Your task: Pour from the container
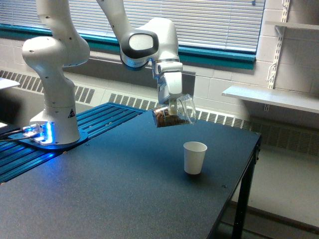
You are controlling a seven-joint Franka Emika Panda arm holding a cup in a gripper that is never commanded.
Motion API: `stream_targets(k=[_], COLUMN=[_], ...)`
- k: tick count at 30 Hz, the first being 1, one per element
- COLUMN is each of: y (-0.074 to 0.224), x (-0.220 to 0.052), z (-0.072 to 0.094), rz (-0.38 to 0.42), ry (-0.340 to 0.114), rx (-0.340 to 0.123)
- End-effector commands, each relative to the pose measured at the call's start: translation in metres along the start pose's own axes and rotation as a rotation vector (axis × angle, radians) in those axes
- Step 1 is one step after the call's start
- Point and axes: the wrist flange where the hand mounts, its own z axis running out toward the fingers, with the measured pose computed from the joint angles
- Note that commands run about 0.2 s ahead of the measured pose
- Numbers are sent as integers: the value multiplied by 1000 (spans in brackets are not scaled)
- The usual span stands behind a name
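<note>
A white Franka robot arm reaches out over a dark tabletop (124,194), its gripper (172,105) pointing nearly level and pinching a small clear plastic cup (174,115) from the side. The fingers are closed against the cup, which sits just in front of the gripper, tipped well over on its side. Its open mouth faces the exterior view's right and slightly up, while its base points to the exterior view's left. Brown granular bits (164,119) lie heaped in the lower, base end of the cup, so nothing appears to be spilling at this angle. Below the gripper and off toward the exterior view's right, a white paper cup (194,157) stands upright on the table with its mouth open, well apart from the held cup and clearly lower. It looks placed there as the target to receive the granules. The clear cup's mouth is turned to that side, which suits a pour, but the mouth does not seem to sit over the paper cup yet, and the tilt looks too shallow to send the contents out. Judged from this, the pour proper is not yet under way. Behind the gripper are window blinds (209,20) and a low wall radiator; the arm's base (55,119) stands far off to the exterior view's left, on a blue-lit platform.
</note>
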Motion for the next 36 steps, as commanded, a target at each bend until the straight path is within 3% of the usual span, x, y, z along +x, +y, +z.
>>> stream_targets(k=[1, 36], y=[-2, -27], x=[2, -10], z=[0, 12], rz=[34, -25], ry=[-4, -90], rx=[-27, -112])
